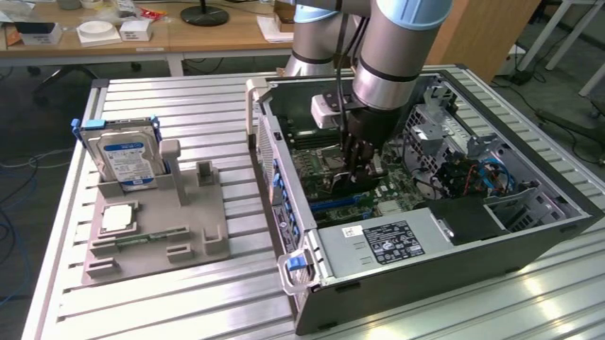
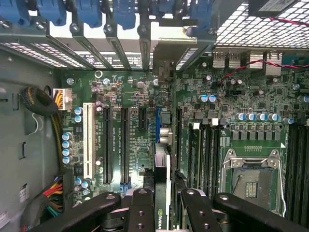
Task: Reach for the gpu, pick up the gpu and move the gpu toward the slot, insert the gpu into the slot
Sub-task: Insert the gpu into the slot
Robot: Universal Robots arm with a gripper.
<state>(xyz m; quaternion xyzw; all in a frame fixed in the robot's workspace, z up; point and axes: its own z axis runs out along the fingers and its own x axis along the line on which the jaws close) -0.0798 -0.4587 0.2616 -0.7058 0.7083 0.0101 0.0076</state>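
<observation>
From high above the ribbed metal table (image 1: 170, 92) we look down obliquely, while our wrist camera peers closely at the green motherboard (image 2: 140, 140) (image 1: 321, 166), shared by both.

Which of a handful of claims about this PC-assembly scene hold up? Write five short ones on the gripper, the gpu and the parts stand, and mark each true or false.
1. The gripper is inside the open computer case. True.
2. The gpu is lying on the grey parts stand. False: it is edge-on between the gripper's fingers, above the motherboard.
3. A hard drive with a blue label stands upright on the parts stand. True.
4. The computer case stands at the exterior view's left of the parts stand. False: it is at the right.
5. The CPU socket on the motherboard holds a fan. False: it is bare.
</observation>
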